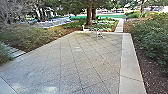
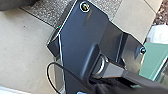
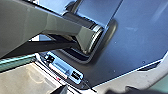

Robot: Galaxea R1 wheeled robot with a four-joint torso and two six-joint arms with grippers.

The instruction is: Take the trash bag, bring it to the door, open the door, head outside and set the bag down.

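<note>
On paving point(image 1: 95, 72), so outdoors already; likely only the bag to set down. Can't tell either claw's opening or hold.

Head cam high, fwd/down over paving point(image 1: 75, 60)

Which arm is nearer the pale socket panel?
Right, apparently: its wrist camera looks closely onto the socket panel; the left's looks over a corner fitting on the dark plate.

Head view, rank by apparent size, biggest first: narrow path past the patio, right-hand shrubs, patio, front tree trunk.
1. Patio
2. Right-hand shrubs
3. Front tree trunk and narrow path: too close to rank
</note>
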